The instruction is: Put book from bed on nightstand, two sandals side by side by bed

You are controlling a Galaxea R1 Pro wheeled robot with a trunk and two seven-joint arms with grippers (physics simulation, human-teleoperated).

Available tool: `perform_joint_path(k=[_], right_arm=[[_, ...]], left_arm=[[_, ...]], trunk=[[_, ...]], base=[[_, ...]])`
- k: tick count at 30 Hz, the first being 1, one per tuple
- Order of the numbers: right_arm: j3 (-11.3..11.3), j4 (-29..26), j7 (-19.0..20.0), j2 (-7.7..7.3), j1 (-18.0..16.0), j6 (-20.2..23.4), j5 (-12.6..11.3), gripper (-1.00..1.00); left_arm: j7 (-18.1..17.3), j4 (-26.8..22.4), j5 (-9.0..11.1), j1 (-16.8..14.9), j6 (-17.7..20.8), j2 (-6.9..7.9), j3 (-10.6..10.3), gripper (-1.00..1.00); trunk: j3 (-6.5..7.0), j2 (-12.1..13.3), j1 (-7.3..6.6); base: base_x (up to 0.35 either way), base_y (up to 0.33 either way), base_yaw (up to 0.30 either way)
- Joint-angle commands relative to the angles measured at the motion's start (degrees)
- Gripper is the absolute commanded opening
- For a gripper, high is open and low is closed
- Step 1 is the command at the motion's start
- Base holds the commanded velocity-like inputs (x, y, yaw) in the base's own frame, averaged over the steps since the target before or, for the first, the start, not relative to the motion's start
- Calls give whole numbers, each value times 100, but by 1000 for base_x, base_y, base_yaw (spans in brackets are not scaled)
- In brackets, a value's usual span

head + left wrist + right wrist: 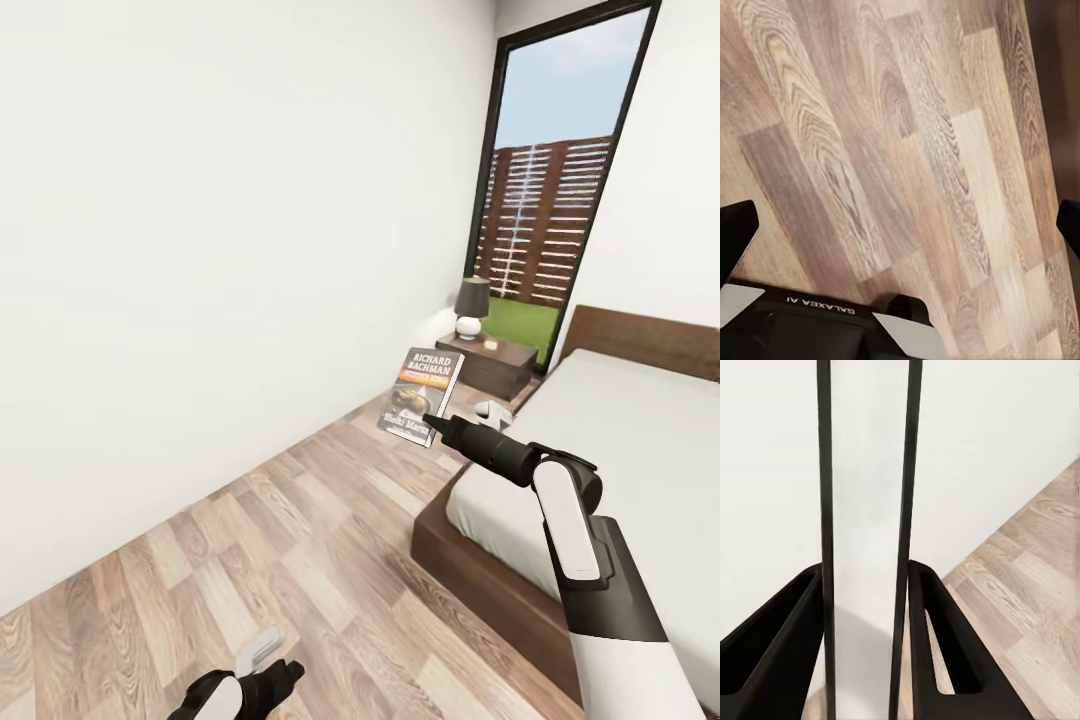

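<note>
Item: the book (pixel 422 396), thick hardback, dark glossy cover with white author lettering and an orange band. Held in the air over the floor beside the bed, cover toward the head camera, tilted; the right tool (pixel 432 420) pinches it at its lower edge. In the right wrist view the book (pixel 866 540) stands edge-on, a pale page block between two dark covers, with a black finger (pixel 776 645) pressed flat on each side.

Risk, judged: the grip sits low on a thick, smooth, stiff-covered thing, so it may pivot or slide out during travel; a drop would land it on the floor, short of the nightstand.

Nightstand (pixel 492 362): low, squarish, glossy dark brown wood, near the window, carrying a lamp (pixel 471 306) with dark shade and round white base. Risk, judged: the lamp takes up part of the top, and a wide approach could knock it.

Bed (pixel 630 440): pale matte mattress, dark wooden frame, brown headboard.

Floor (pixel 300 540): brown wood planks, marked grain.

Left tool (pixel 900 225): fingers spread wide, nothing between them, low over the planks.
</note>
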Motion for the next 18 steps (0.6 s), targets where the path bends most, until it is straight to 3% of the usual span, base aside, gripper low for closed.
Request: perform_joint_path(k=[1,18], right_arm=[[-8,-2,44,3,-7,32,6,-100],[-8,-3,44,6,-7,34,12,-100]], left_arm=[[54,-13,60,-3,0,9,-30,100],[54,-4,61,-5,1,9,-29,100]], trunk=[[-7,-5,3],[-7,-5,3]], base=[[243,254,-239],[230,265,-261]])
